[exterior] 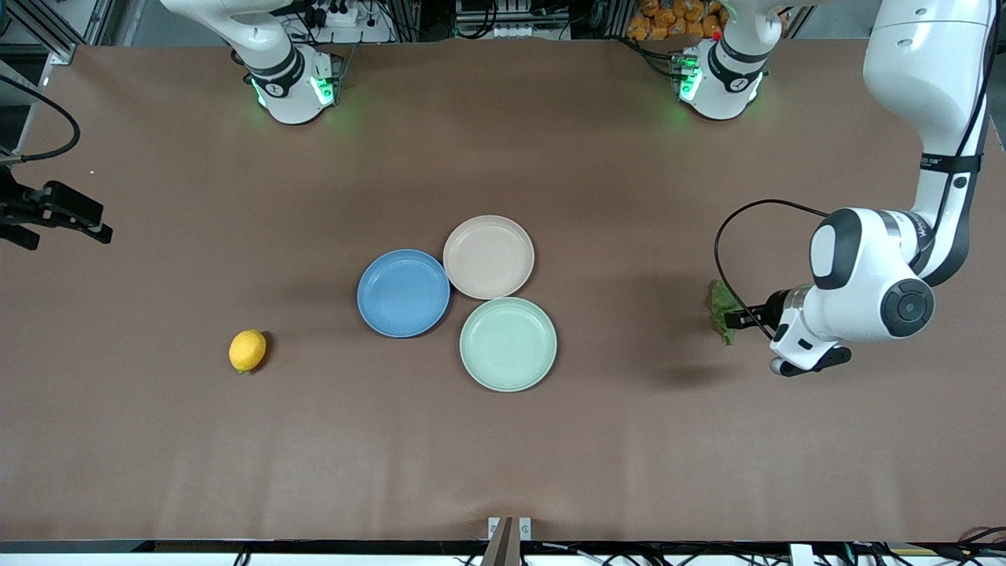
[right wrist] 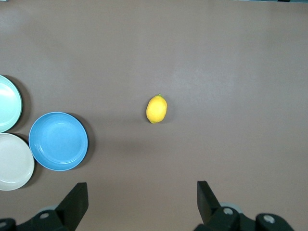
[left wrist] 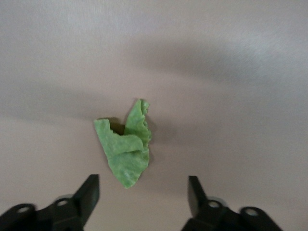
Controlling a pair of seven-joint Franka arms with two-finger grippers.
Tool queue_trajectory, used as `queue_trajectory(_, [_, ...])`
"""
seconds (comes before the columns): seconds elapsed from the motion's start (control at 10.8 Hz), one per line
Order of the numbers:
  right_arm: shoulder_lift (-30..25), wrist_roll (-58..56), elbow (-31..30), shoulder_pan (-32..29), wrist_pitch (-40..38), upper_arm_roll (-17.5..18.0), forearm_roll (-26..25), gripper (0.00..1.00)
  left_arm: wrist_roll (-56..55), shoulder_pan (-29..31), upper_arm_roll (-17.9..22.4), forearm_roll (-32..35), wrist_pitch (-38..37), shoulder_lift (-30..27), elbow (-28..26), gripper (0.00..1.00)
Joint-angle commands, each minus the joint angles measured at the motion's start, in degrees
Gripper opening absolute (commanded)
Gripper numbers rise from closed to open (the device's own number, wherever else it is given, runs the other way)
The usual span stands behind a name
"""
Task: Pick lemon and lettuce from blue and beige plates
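Note:
The lemon [exterior: 247, 350] lies on the bare table toward the right arm's end, apart from the plates; it also shows in the right wrist view [right wrist: 157, 109]. The lettuce [exterior: 720, 305] lies on the bare table toward the left arm's end, also in the left wrist view [left wrist: 126, 149]. The blue plate [exterior: 403, 292] and the beige plate [exterior: 488, 256] hold nothing. My left gripper [exterior: 737, 318] is open over the lettuce, its fingertips apart on either side [left wrist: 143, 180]. My right gripper [exterior: 94, 224] is open and empty, high over the table's edge at the right arm's end [right wrist: 140, 185].
A mint-green plate [exterior: 508, 343] sits beside the blue and beige plates, nearer the front camera, and holds nothing. The three plates touch in a cluster at the table's middle. In the right wrist view the blue plate [right wrist: 58, 140] lies beside the beige one [right wrist: 12, 161].

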Motion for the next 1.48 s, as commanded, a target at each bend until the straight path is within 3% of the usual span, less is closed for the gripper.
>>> queue_trajectory(0.0, [-1.59, -0.68, -1.4, 0.3, -0.16, -0.77, 0.0, 1.0, 1.47, 0.4, -0.33, 1.18, -1.44, -2.12, 2.6, 1.0])
queue_trajectory(0.46, [-5.36, -0.69, -6.57, 0.03, 0.27, -0.59, 0.0, 1.0, 1.65, 0.4, -0.41, 3.46, -10.57, -6.77, 12.88, 1.0])
queue_trajectory(0.83, [-6.51, -0.69, -8.51, -0.32, 1.41, 0.02, -1.41, 1.0, 1.73, 0.66, -0.41, 4.34, -15.93, -13.45, 13.16, 1.0])
queue_trajectory(1.02, [-6.86, -0.69, -8.96, -2.34, 1.77, 2.48, -1.41, 1.0, 1.73, 0.4, -0.41, 4.6, -18.75, -14.95, 14.9, 1.0])
queue_trajectory(1.38, [-6.86, -0.69, -8.08, -2.52, 1.16, 2.66, -1.32, 1.0, 1.73, -0.83, -0.76, 7.14, -24.11, -18.56, 15.79, 1.0])
